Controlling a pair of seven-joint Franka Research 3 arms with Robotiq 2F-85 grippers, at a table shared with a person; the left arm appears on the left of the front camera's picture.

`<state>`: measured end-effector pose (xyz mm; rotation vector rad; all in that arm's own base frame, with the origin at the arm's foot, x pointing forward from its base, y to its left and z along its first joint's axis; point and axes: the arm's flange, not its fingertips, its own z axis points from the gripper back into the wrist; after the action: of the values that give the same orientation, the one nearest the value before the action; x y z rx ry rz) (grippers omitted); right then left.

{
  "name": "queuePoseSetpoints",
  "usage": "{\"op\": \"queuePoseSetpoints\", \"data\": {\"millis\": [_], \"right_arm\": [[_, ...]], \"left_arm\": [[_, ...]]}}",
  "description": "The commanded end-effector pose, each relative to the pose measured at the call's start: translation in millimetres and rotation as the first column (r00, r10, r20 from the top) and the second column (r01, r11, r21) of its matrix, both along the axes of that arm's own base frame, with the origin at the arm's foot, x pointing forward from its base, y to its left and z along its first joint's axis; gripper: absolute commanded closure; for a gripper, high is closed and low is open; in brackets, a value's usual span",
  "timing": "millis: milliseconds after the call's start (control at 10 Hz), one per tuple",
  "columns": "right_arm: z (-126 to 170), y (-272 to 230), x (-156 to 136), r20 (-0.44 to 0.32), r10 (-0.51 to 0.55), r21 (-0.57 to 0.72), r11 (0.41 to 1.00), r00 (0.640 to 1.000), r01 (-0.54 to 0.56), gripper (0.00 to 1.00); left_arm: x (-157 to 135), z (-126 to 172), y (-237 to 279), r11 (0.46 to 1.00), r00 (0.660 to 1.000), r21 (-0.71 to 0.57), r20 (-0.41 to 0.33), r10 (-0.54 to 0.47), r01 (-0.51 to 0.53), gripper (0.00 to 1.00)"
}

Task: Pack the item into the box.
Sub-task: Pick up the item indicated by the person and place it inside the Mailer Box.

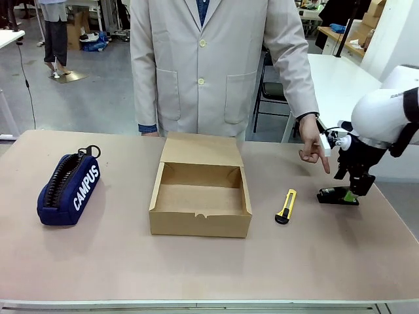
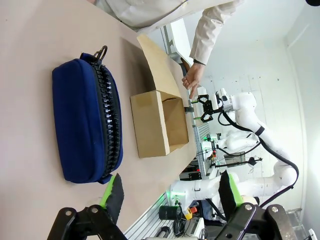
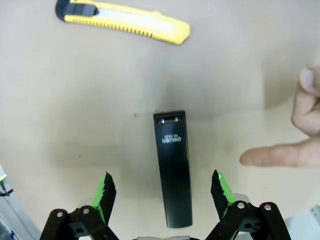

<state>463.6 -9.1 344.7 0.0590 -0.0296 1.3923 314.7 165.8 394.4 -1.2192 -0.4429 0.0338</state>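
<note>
The item (image 3: 172,165) is lying flat on the table (image 1: 196,268), outside the box (image 1: 200,222) and off at about its 3 o'clock, towards the table's right edge. The right gripper (image 1: 350,193) is hanging straight down over it with its fingers spread apart. In the right wrist view the black body is sitting lengthwise in the gap, with bare table showing between it and each green pad, so nothing is being clamped. The person's hand (image 1: 313,140) is pointing one finger down at roughly 11 o'clock from the item, close by but not touching it. The yellow-and-black utility knife (image 1: 285,207) is lying between the item and the box, apart from both. The box is sitting open in the middle of the table, its flap lid folded back flat at its 12 o'clock side towards the person, and I am seeing nothing inside it. The navy CAMPUS pouch (image 1: 69,188) is resting well away at the box's 9 o'clock. The left gripper (image 2: 171,187) is hovering above the table near that pouch, its fingers standing wide apart and holding nothing.
</note>
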Motion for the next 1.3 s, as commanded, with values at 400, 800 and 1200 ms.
{"op": "queuePoseSetpoints", "data": {"millis": [400, 800, 1200], "right_arm": [[-14.6, -10.8, 13.8, -0.022, -0.016, 0.011, 1.000, 1.000, 0.016, 0.00], [-14.5, -11.4, 14.3, -0.044, -0.020, -0.006, 1.000, 0.999, 0.020, 0.60], [-19.6, -11.7, 14.4, -0.060, -0.019, -0.061, 0.998, 0.998, 0.015, 1.00]], "left_arm": [[1.0, 1.7, 0.1, 1.000, 1.000, -0.012, 0.030, -0.002, 0.002, 0.00], [1.0, 1.7, 0.1, 1.000, 1.000, -0.012, 0.030, -0.002, 0.002, 0.00], [1.0, 1.7, 0.1, 1.000, 1.000, -0.012, 0.030, -0.002, 0.002, 0.00]]}}
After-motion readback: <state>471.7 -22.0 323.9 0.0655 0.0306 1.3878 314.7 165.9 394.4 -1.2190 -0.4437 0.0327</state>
